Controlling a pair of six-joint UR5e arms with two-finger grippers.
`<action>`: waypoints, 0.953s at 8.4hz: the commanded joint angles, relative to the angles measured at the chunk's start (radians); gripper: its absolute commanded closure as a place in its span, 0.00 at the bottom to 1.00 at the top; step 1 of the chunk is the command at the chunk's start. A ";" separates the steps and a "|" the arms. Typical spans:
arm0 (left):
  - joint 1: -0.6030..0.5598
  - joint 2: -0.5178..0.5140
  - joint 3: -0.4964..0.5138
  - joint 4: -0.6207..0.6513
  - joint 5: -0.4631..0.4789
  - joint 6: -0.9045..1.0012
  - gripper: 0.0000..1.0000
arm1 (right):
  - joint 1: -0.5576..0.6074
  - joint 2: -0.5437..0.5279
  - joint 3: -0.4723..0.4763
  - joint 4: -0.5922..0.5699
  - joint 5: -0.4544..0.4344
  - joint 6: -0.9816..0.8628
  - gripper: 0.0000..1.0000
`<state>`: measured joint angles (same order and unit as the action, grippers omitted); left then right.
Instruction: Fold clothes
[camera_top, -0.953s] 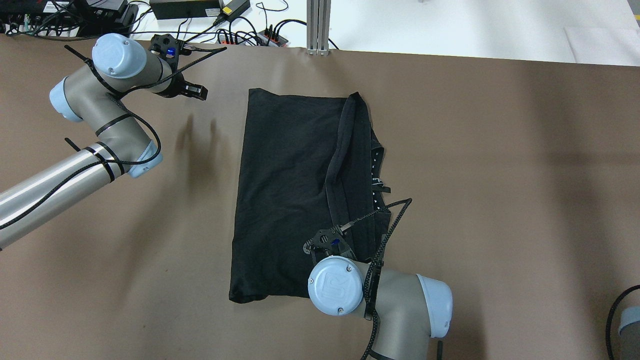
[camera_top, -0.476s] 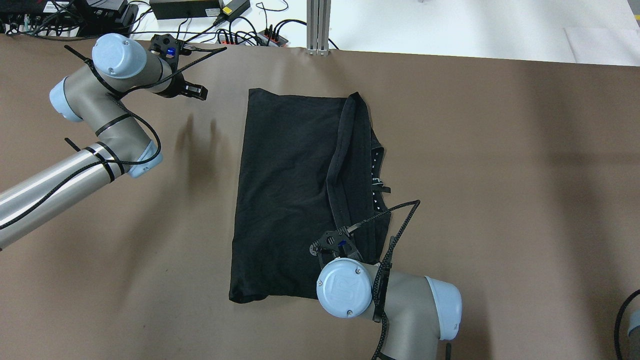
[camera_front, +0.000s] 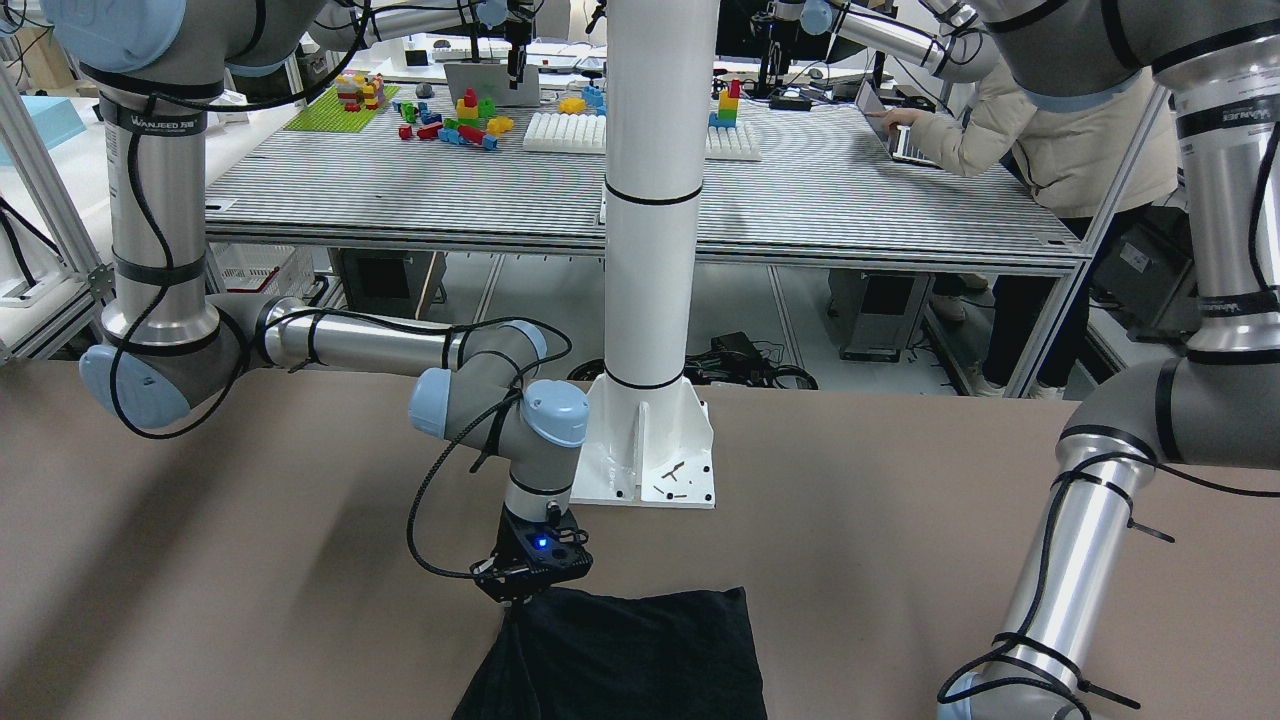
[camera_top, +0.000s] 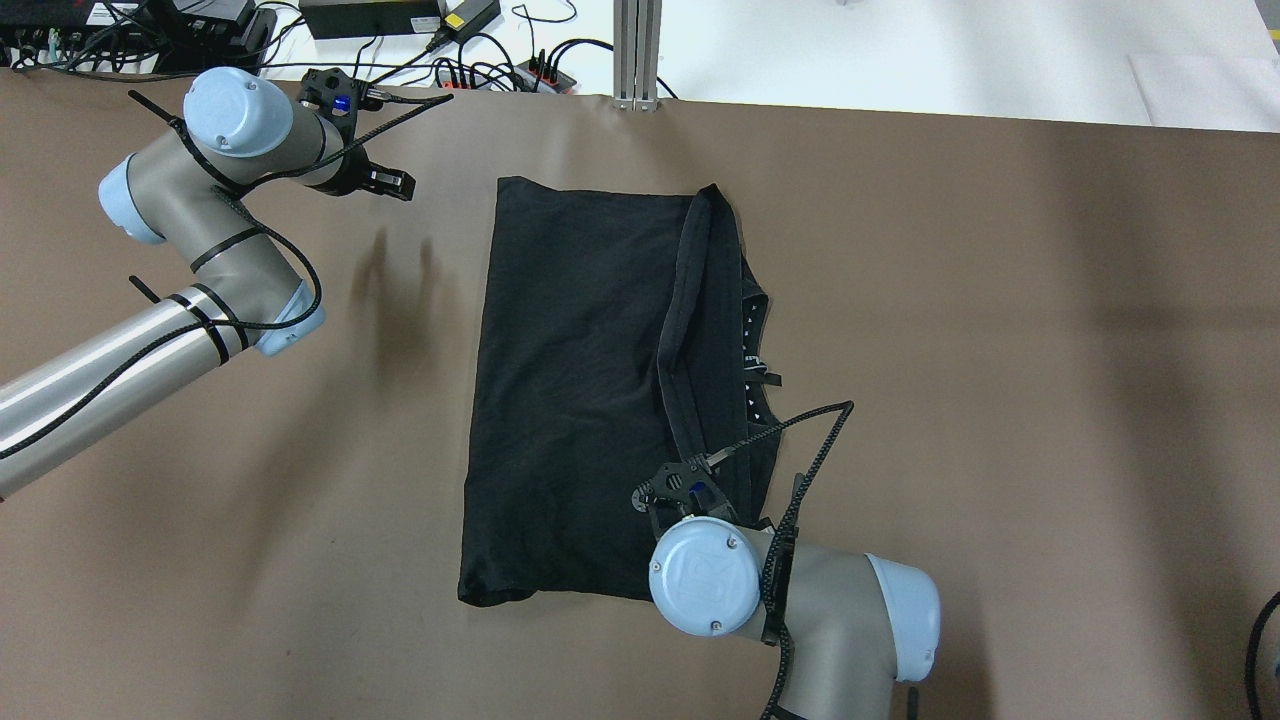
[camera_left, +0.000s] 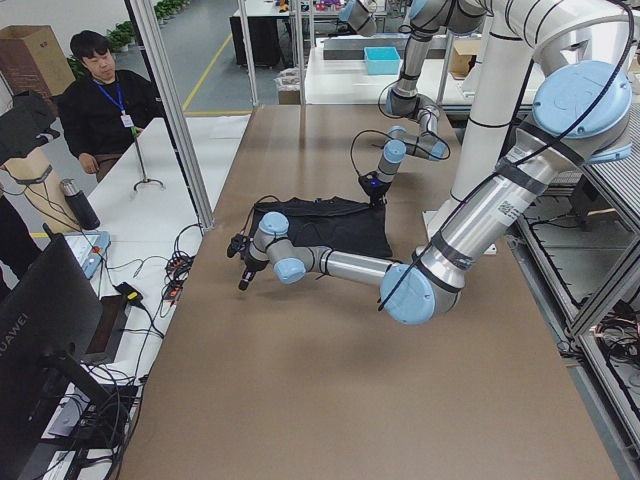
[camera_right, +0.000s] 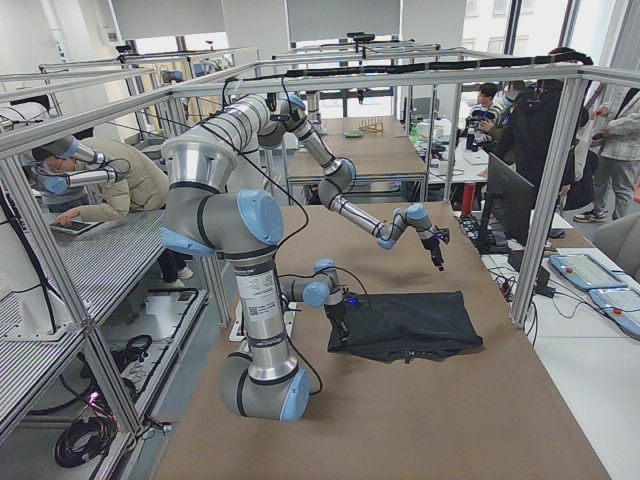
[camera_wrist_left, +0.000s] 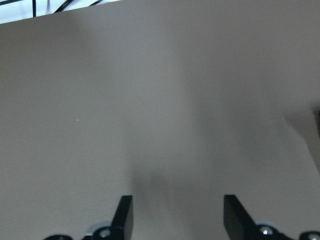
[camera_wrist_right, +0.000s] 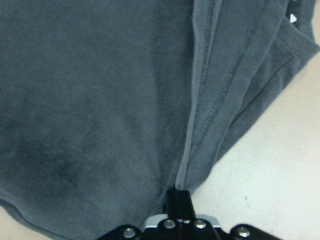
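The black cloth (camera_top: 570, 380) lies flat on the brown table, with its right side folded over into a strip with a hem (camera_top: 690, 290). It also shows in the front view (camera_front: 620, 660) and the right wrist view (camera_wrist_right: 100, 100). My right gripper (camera_front: 515, 603) is at the cloth's near right corner and is shut on the cloth's hem (camera_wrist_right: 200, 125). In the overhead view its wrist (camera_top: 690, 490) hides the fingers. My left gripper (camera_top: 390, 182) is open and empty over bare table, left of the cloth's far corner; its fingers (camera_wrist_left: 125, 212) stand apart.
The white pillar's base (camera_front: 645, 450) stands at the table's robot side. A power strip and cables (camera_top: 540, 75) and an aluminium post (camera_top: 637, 50) lie beyond the far edge. A person (camera_left: 105, 105) sits past that edge.
My right arm has moved right, and its gripper has now shut on the hem; the folded strip shifted slightly with it. The left arm has not moved.
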<state>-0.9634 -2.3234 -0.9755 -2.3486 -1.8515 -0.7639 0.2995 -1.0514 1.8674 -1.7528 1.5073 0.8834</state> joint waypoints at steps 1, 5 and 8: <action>0.000 0.001 0.000 -0.001 0.000 0.000 0.31 | -0.002 -0.130 0.108 0.003 -0.002 0.015 1.00; 0.002 -0.001 0.001 0.000 0.000 0.000 0.31 | -0.010 -0.121 0.124 0.022 0.001 0.111 0.58; 0.008 -0.001 0.001 0.000 0.002 0.000 0.31 | 0.055 -0.119 0.115 0.133 -0.002 0.098 0.22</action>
<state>-0.9583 -2.3239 -0.9741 -2.3486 -1.8504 -0.7639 0.3101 -1.1724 1.9854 -1.6788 1.5063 0.9884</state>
